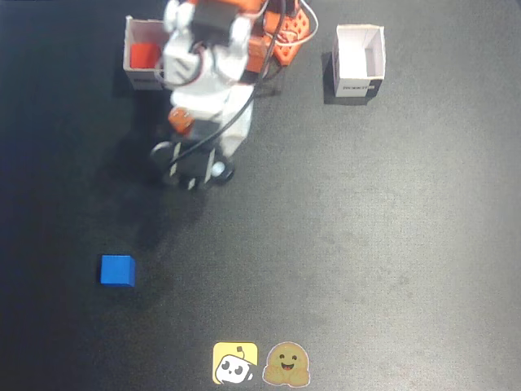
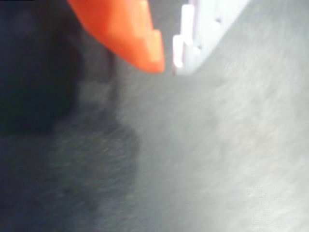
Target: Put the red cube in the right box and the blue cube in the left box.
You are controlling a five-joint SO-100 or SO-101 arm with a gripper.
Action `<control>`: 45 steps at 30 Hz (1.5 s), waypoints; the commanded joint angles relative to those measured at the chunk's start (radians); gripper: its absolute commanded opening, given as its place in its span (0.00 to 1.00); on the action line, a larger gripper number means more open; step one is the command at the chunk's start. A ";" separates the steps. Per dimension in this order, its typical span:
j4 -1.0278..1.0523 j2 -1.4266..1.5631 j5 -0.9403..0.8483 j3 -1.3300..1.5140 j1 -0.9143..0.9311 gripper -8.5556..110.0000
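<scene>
- In the fixed view the red cube (image 1: 145, 54) sits inside the left box (image 1: 133, 72), a small white open-topped carton at the upper left, partly hidden by the arm
- The right box (image 1: 359, 60) stands well apart at the upper right of that view, open on top, with only its white inner walls showing
- The blue cube (image 1: 117, 270) lies on the dark table (image 1: 391, 244) at the lower left of the fixed view, well apart from both boxes and from the arm
- The arm (image 1: 207, 73) reaches down the picture from the top edge, white and orange with black cables, its dark end over the table just below the left box
- The gripper (image 2: 166, 60) shows in the wrist view as an orange finger (image 2: 130, 34) and a white finger (image 2: 190, 41) with a narrow gap at the tips; nothing is seen between them, the hand looks nearly closed and empty
- Two stickers, a yellow one (image 1: 235, 363) and a brown smiling one (image 1: 286, 365), lie at the bottom edge of the fixed view
</scene>
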 commanded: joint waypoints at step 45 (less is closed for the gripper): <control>-0.140 -0.913 -0.219 -0.839 0.193 0.23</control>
